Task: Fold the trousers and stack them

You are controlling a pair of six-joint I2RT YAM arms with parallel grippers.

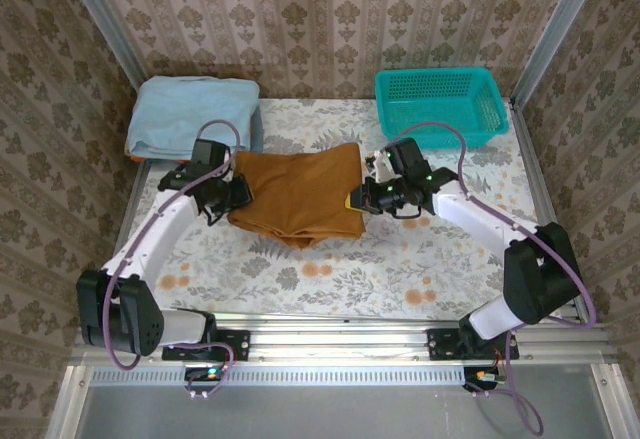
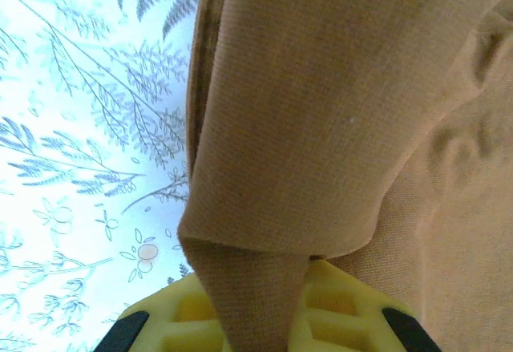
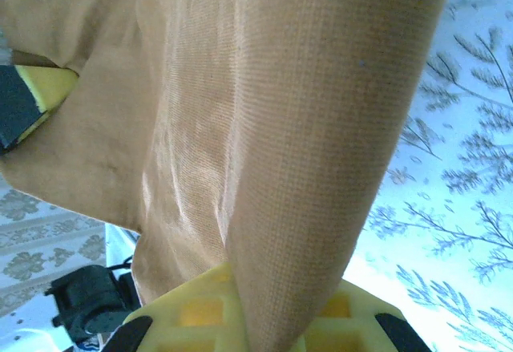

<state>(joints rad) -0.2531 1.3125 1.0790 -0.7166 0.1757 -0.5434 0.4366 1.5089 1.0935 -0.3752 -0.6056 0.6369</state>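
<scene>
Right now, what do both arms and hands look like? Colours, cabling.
Left arm and right arm: white links, black joint housings. A purple cable loops along each. Left hand and right hand have black bodies; fingers are yellow moulded pads with recessed pockets and black outer edges.

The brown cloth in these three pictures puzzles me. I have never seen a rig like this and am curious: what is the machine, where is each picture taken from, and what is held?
Two robot arms are bolted at the near edge of a table. The wide picture looks down from above and behind them; each close-up comes from a camera on one wrist. On the table are rust-brown trousers, a folded light blue garment far left and a teal basket far right. The left hand and the right hand are each shut on a side edge of the trousers.
</scene>
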